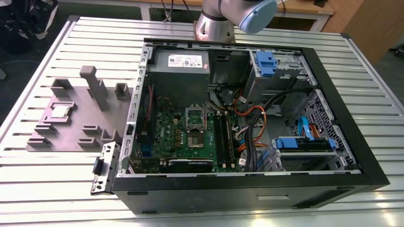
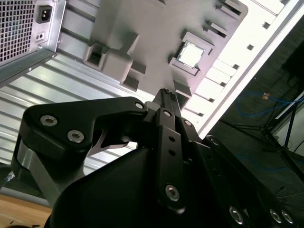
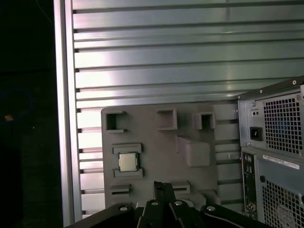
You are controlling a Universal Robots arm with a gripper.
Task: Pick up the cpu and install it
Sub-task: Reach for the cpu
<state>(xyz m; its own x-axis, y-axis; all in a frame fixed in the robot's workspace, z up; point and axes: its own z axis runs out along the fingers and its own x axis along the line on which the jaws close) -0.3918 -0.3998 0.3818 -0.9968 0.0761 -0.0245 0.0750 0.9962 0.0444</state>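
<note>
Since the grey holder tray (image 1: 79, 118) keeps the cpu (image 1: 61, 110) seated flat in its pocket, on the exterior view's left of the computer case (image 1: 252, 198), the claw (image 3: 161, 186) just hovers over the tray, pressed together and holding nothing.

The exterior view looks steeply down from well back, with the open black computer case (image 1: 252, 189) mid-frame and the flat grey plastic parts tray (image 1: 75, 127) at the exterior view's left. Both wrist views ride close behind the black gripper (image 3: 164, 186), facing that tray: the first squarely, the second slanted and nearer. All three share the tray and its small square silver cpu (image 1: 60, 111).
</note>
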